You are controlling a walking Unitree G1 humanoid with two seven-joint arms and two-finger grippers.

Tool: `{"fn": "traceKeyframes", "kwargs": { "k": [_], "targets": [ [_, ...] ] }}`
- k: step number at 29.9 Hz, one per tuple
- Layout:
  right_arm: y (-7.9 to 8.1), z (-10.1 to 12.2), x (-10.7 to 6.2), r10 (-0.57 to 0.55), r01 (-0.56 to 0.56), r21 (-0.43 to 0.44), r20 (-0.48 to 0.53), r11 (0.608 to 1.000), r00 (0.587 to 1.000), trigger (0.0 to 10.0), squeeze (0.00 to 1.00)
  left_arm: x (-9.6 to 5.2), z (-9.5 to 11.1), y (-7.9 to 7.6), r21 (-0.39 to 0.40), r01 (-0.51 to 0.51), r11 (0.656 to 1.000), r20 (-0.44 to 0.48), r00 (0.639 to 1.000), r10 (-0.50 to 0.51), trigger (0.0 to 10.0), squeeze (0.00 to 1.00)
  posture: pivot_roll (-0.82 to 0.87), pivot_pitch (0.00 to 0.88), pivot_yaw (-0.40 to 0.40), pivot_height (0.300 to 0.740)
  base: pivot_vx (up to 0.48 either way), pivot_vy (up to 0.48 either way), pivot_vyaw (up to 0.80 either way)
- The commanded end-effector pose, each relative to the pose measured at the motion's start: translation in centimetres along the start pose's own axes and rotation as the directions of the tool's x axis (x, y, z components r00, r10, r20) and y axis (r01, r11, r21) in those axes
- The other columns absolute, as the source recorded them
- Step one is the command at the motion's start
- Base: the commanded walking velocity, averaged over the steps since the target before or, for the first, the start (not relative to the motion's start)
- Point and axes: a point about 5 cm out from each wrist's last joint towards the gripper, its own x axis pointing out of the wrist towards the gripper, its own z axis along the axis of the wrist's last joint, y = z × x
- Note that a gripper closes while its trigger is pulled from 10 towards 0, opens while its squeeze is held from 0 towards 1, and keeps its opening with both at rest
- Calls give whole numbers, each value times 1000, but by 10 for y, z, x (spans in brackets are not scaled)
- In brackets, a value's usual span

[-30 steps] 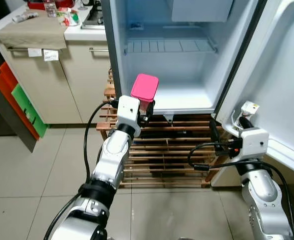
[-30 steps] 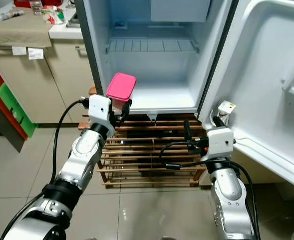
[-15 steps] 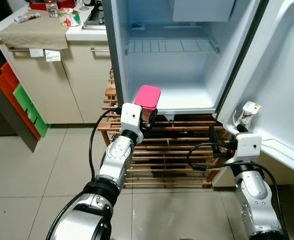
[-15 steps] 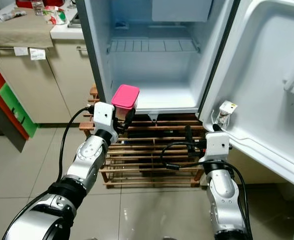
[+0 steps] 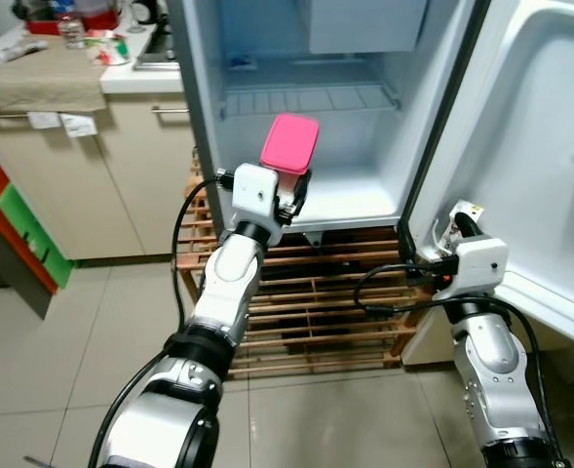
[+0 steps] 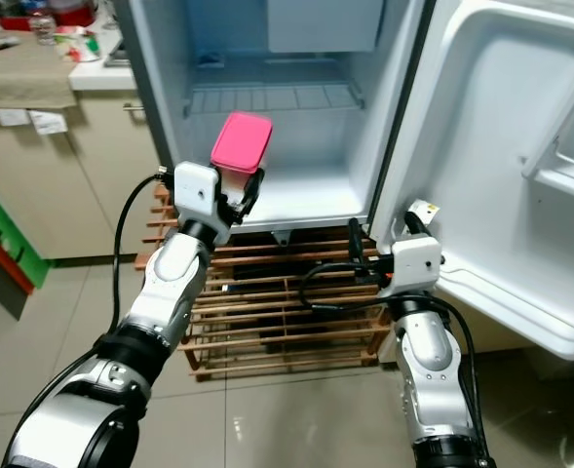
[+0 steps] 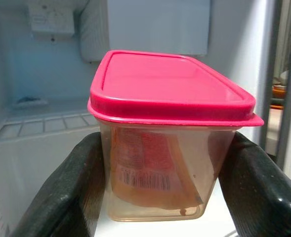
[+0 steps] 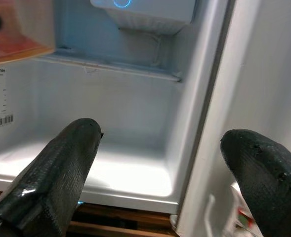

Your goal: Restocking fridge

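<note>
Container [image 7: 170, 148] of clear plastic sits clamped between my left gripper's [image 5: 288, 194] two black fingers [image 7: 66, 187], one pressed on each side wall. Its pink lid [image 5: 289, 143] is on and tilted toward the camera in the head views; something orange-brown with a printed label shows through the wall. I hold it raised at the front of the open fridge [image 5: 316, 107], well above the white floor of the compartment [image 5: 355, 200]. Beyond the container: wire shelf [image 5: 306, 97], then the back wall and a white box near the top. My right gripper [image 8: 160, 173] hangs low by the open fridge door [image 6: 491, 156], fingers spread wide, grasping nothing. Below the gripper, under the fridge, a wooden slatted rack [image 5: 316, 292]. Off to my left, a counter [image 5: 62, 68] with a cloth and clutter.
</note>
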Motion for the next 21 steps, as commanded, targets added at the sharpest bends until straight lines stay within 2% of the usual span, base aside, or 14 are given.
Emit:
{"fn": "traceKeyframes", "kwargs": {
  "k": [1,5,10,16,21],
  "targets": [
    [2,4,5,15,-15,3,7,1000,1000,10000,0,3,4,9,-8,-55,998,11,998,55,10000,0,-182,0,20,740,382,289,0],
    [1,6,5,19,-19,3,10,1000,1000,10000,0,5,8,10,-21,-67,998,22,998,67,10000,0,-182,0,20,740,316,356,0],
    [1,11,4,30,-30,8,16,1000,999,10000,0,6,14,7,-25,-64,998,45,997,65,10000,0,-182,0,20,740,0,463,0],
    [2,16,2,53,-54,10,27,999,998,10000,0,11,19,3,-9,-48,999,55,997,48,10000,0,-183,0,21,740,0,0,0],
    [3,14,-3,58,-58,10,12,998,998,10000,0,23,22,-8,7,-20,1000,7,1000,20,10000,0,-200,0,29,740,0,0,0]
  ]
}}
